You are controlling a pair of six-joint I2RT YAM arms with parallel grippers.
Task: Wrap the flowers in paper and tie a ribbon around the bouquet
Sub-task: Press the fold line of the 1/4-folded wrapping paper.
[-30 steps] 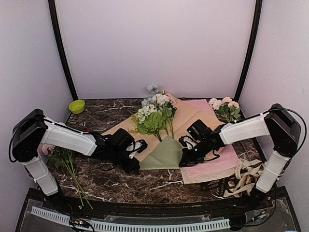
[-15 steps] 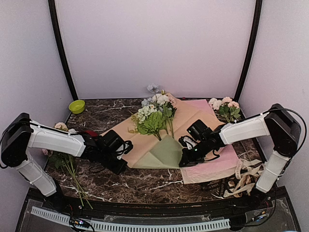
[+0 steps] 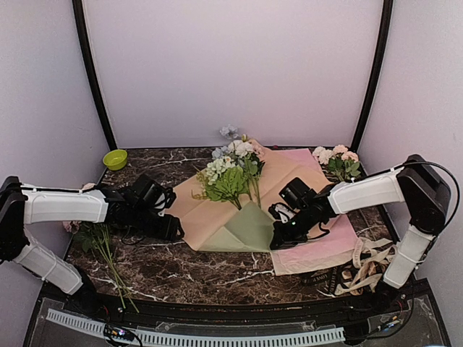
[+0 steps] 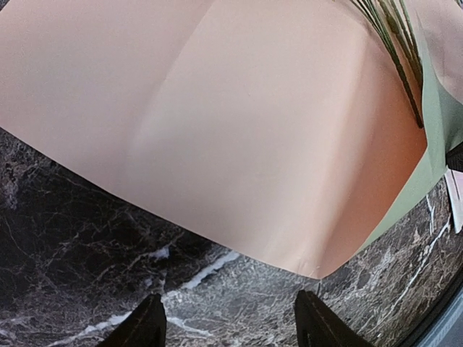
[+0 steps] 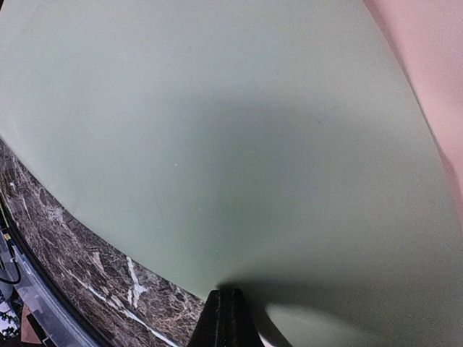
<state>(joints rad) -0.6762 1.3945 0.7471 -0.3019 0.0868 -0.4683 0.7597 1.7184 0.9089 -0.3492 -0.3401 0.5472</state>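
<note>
Item: paper [image 3: 249, 230], mid-bench [image 3: 210, 271] on tan sheet [image 4: 217, 130], folded over stem ends of flowers [image 3: 230, 173]; prob. thin, light, creases easily, so take by corner/edge. R hand [image 3: 283, 233] pinched shut on its right corner; L hand [image 4: 228, 318] open, empty, off tan sheet's near corner. Free bench in front; pink sheet [image 3: 329, 246] crowds right.

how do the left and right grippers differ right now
The left gripper is open and empty; the right gripper is shut on the paper. The left hangs over bare table beside the tan sheet; the right sits at the paper's edge. Both are low over the table.
</note>
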